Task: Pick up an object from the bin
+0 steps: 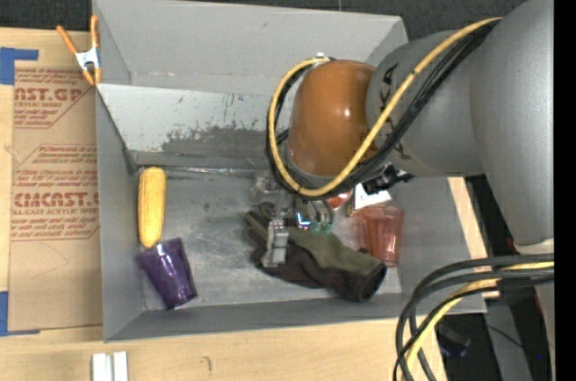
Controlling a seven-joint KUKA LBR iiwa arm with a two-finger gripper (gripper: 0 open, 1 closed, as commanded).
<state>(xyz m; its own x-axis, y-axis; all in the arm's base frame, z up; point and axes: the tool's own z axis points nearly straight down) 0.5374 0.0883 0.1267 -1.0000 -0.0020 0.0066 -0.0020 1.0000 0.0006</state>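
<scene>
My gripper (275, 237) reaches down under the orange wrist cover, near the middle of the bin floor. Its grey fingertip rests on the left end of a dark brown cloth glove (326, 264) that lies crumpled along the front wall. Just right of the gripper stands a clear reddish plastic cup (379, 232), partly hidden by the arm. Something small and green with a red bit (321, 221) peeks out beneath the wrist.
A yellow corn cob (151, 205) lies along the left wall. A purple plastic cup (167, 272) lies on its side in the front left corner. The arm and its cables cover the right side of the bin.
</scene>
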